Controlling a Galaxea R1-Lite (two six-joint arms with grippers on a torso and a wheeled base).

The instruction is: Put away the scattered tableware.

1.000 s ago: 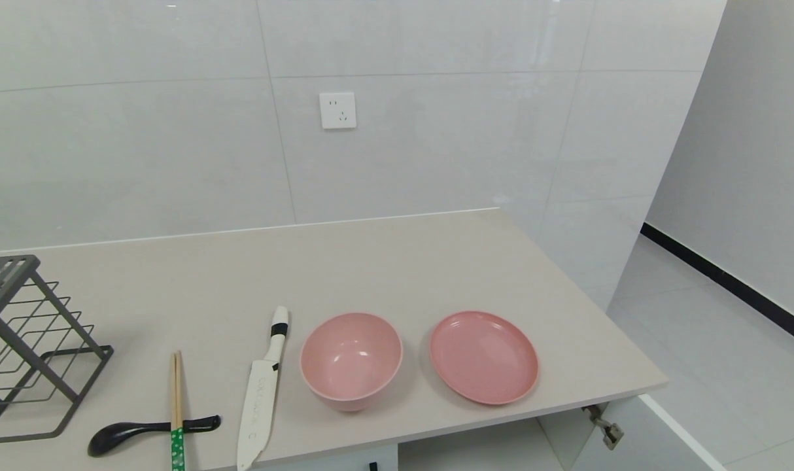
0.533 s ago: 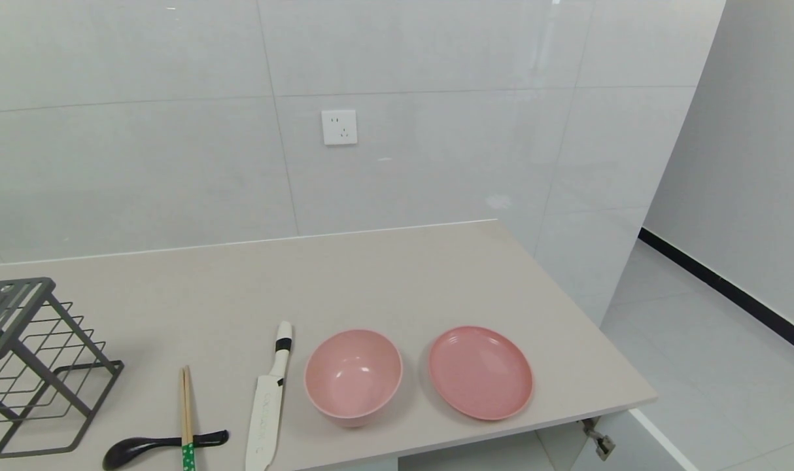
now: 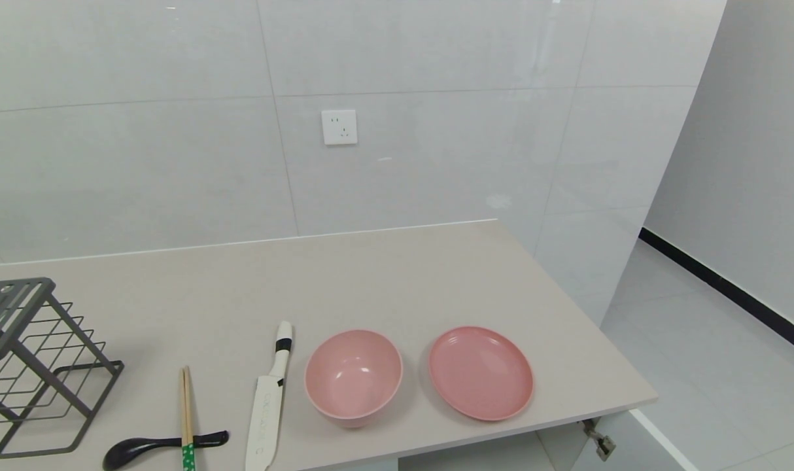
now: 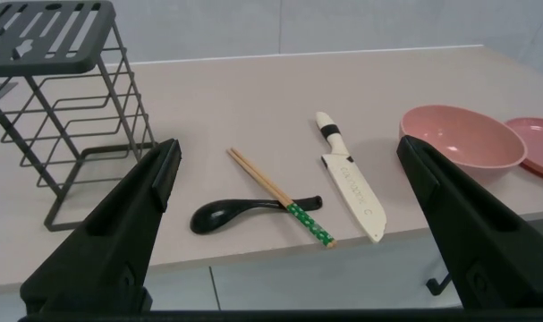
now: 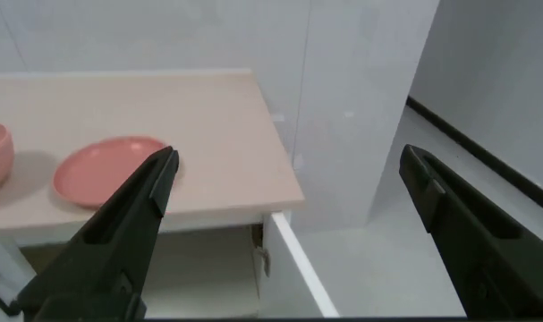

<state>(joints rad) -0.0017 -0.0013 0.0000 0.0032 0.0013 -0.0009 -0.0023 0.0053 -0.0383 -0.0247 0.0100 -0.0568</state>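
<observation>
Pale countertop (image 3: pixel 371 275) under white wall tiles, with the tableware lying loose along its near edge.

The pink bowl (image 3: pixel 353 378) sits just beside the pink plate (image 3: pixel 481 373) at the right. To their left lie the white knife (image 3: pixel 268 405), then the chopsticks (image 3: pixel 186 412) crossing the handle of the black spoon (image 3: pixel 142 448), with the wire rack (image 3: pixel 37 366) at the far left. The left gripper (image 4: pixel 289 156) and right gripper (image 5: pixel 289 165) hang short of the counter's edge, jaws spread wide, holding nothing. Putting away looks not yet begun. The next move likely means choosing one piece, and the thin ones need a low, flat pinch.
</observation>
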